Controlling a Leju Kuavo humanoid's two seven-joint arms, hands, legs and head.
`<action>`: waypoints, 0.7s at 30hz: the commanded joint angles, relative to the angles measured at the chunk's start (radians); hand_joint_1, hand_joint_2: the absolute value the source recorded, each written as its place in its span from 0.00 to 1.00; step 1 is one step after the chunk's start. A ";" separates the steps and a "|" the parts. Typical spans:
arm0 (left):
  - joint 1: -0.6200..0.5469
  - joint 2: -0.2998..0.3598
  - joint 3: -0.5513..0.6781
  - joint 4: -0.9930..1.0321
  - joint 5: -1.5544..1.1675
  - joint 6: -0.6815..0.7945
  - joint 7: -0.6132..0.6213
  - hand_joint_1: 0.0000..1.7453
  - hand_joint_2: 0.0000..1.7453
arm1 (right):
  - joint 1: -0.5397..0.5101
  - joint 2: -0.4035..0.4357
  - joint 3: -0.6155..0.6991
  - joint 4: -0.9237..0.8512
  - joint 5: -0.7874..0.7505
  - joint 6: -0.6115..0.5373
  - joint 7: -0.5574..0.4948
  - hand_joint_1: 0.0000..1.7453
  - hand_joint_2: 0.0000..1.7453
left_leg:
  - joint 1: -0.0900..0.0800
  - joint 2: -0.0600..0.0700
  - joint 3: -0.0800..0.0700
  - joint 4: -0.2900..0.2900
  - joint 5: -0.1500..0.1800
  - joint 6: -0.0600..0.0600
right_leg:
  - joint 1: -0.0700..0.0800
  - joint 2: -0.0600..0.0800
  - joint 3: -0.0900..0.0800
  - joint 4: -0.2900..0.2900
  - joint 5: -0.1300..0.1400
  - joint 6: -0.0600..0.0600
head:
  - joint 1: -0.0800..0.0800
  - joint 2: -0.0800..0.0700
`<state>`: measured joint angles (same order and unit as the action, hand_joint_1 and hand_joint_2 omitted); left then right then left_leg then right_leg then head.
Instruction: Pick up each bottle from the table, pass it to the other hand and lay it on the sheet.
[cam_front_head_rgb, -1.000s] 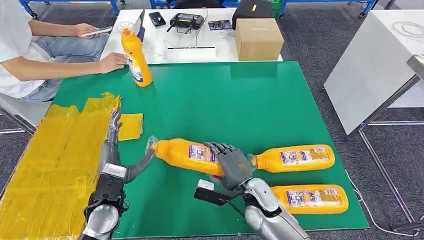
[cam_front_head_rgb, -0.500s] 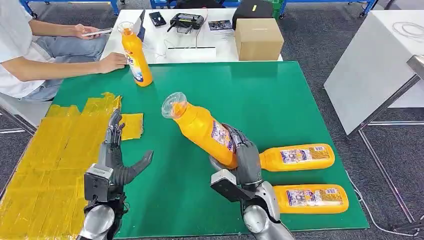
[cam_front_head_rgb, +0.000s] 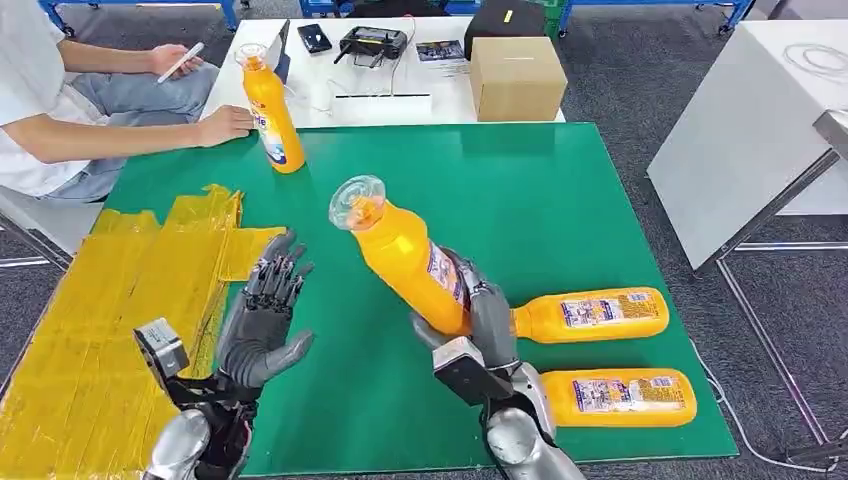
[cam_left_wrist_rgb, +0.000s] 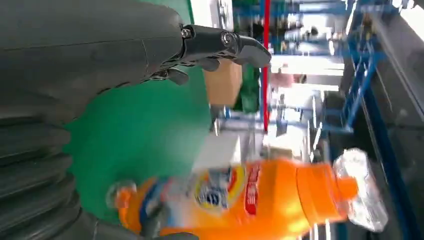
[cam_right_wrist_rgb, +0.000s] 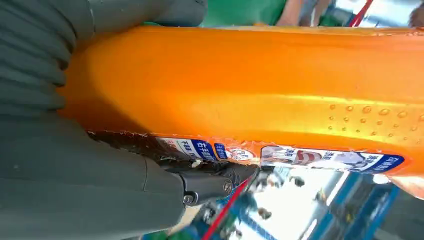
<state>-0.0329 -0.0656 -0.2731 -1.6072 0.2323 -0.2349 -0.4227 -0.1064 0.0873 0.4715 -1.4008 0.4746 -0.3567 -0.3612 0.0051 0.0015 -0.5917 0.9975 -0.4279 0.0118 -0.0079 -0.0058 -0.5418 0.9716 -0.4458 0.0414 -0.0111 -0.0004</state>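
Green mat (cam_front_head_rgb: 520, 200) on the table, crinkled yellow sheet (cam_front_head_rgb: 90, 320) at lower left; grey carpet around. Centre frame: right hand (cam_front_head_rgb: 480, 320) grips a glossy orange bottle (cam_front_head_rgb: 405, 255), tilted, clear cap uppermost. Left hand (cam_front_head_rgb: 262, 315) open-fingered, empty, beside it.

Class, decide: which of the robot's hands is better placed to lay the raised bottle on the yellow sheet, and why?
Probably the left hand: open, beside the yellow sheet. The right hand grips the raised bottle over the green mat, farther from it.

Bare green mat (cam_front_head_rgb: 350, 330) between both robot hands
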 joint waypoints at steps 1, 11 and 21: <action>-0.066 0.035 -0.046 0.109 0.052 -0.075 0.036 0.00 1.00 | -0.063 0.019 0.120 0.103 -0.039 0.102 -0.015 1.00 1.00 | 0.000 0.000 0.003 -0.001 0.000 0.000 | 0.000 0.001 0.003 -0.001 0.000 -0.001 | 0.000 0.000; -0.103 0.026 -0.065 0.137 0.008 -0.054 0.027 0.00 1.00 | -0.109 0.040 0.250 0.201 -0.038 0.191 -0.011 1.00 1.00 | 0.001 0.001 0.004 -0.001 -0.001 0.000 | 0.001 0.001 0.004 -0.002 0.000 -0.001 | 0.000 0.000; -0.116 0.022 -0.064 0.161 0.002 -0.042 0.025 0.00 1.00 | -0.133 0.041 0.320 0.241 -0.028 0.219 -0.008 1.00 1.00 | 0.001 0.001 0.004 -0.001 -0.001 -0.001 | 0.001 0.001 0.004 -0.002 -0.001 -0.001 | 0.000 0.000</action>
<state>-0.0927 -0.0580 -0.3124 -1.5339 0.2419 -0.2911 -0.3986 -0.1734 0.1350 0.6844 -1.2802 0.4364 -0.1606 -0.3719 0.0051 0.0015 -0.5919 0.9975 -0.4279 0.0118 -0.0079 -0.0058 -0.5421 0.9716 -0.4458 0.0414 -0.0107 -0.0004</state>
